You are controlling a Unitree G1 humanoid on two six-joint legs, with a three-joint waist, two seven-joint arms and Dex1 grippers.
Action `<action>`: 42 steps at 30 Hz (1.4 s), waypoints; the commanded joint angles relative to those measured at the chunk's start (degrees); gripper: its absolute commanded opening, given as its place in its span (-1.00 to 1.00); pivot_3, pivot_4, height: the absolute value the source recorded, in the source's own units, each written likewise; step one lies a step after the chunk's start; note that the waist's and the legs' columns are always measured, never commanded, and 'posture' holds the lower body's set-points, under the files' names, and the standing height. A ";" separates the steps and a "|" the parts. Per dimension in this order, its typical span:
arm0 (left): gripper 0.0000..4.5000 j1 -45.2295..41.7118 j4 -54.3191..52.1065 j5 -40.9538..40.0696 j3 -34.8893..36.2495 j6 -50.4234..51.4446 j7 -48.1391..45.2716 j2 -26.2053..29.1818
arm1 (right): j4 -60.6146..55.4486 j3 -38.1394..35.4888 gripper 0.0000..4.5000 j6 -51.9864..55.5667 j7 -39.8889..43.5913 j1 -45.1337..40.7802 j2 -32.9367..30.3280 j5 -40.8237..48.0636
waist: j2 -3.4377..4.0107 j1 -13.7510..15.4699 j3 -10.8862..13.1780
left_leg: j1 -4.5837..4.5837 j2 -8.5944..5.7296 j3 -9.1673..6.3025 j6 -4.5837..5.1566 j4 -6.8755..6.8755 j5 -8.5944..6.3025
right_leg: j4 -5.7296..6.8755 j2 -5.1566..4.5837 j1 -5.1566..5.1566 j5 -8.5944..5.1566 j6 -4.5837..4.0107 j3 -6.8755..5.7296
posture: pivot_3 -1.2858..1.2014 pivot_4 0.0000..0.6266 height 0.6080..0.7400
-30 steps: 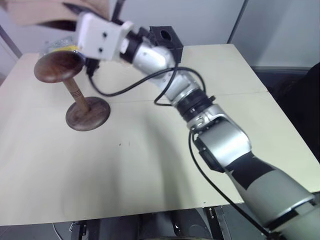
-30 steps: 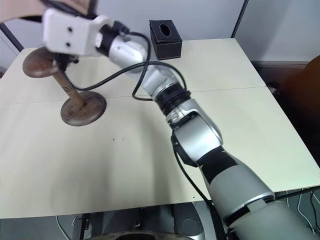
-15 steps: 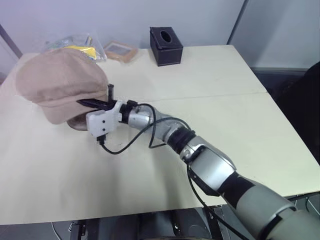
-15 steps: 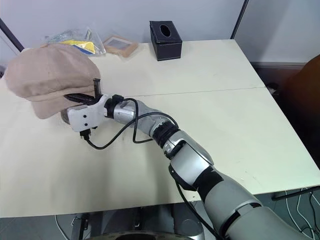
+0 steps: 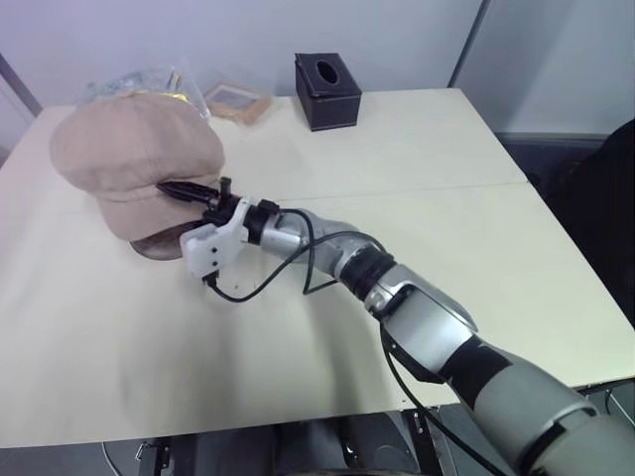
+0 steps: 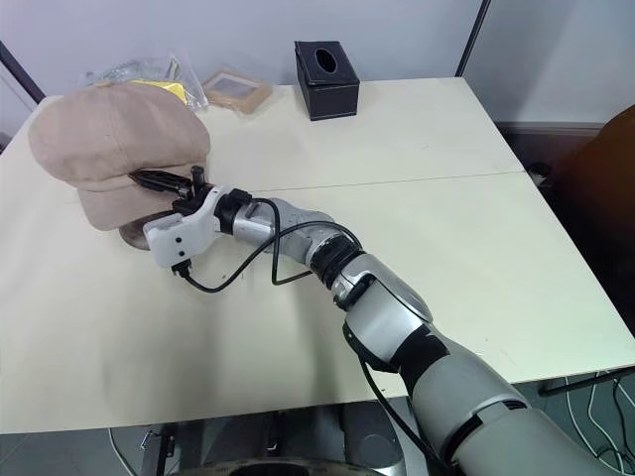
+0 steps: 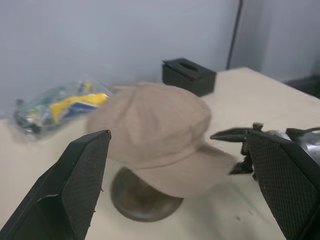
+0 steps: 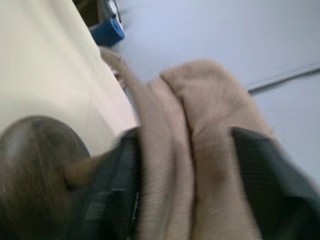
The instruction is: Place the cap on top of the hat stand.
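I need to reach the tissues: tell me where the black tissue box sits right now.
In the head views the black tissue box stands at the table's far edge, right of the wooden picture frame and well beyond the cap on the left.

You have one soft tan cloth cap (image 5: 134, 159). You have one dark brown wooden hat stand (image 6: 136, 234). You can count one black box (image 5: 327, 91), one flat wooden picture frame (image 5: 236, 99) and one clear plastic bag (image 7: 55, 107) with yellow inside.
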 commanded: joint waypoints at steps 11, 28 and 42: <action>1.00 0.27 -4.36 2.44 -7.92 -3.71 -4.65 -0.56 | -14.94 1.55 0.78 -5.74 7.37 10.34 -11.58 0.03 | -0.15 0.19 -0.09 | 0.00 -0.02 0.00 0.02 0.01 0.00 | 0.00 0.01 0.13 0.01 0.00 0.00 | 0.03 -0.52 1.00; 1.00 7.23 -25.01 25.08 -27.95 -29.42 -7.36 -5.90 | -61.30 -22.86 0.89 68.69 67.52 18.19 -48.43 85.30 | 0.43 1.23 0.28 | 0.05 0.07 0.01 0.31 0.18 -0.17 | -0.18 -0.13 0.43 0.00 -0.01 0.03 | 0.03 -0.52 1.00; 1.00 -0.58 -25.09 69.01 -62.84 -60.68 17.70 -11.99 | -57.07 -39.12 0.89 98.19 66.94 5.44 -53.39 101.09 | 0.65 3.64 0.41 | -0.13 0.02 0.23 0.47 0.24 -0.26 | -0.35 -0.21 0.32 0.05 -0.03 0.12 | 0.03 -0.52 1.00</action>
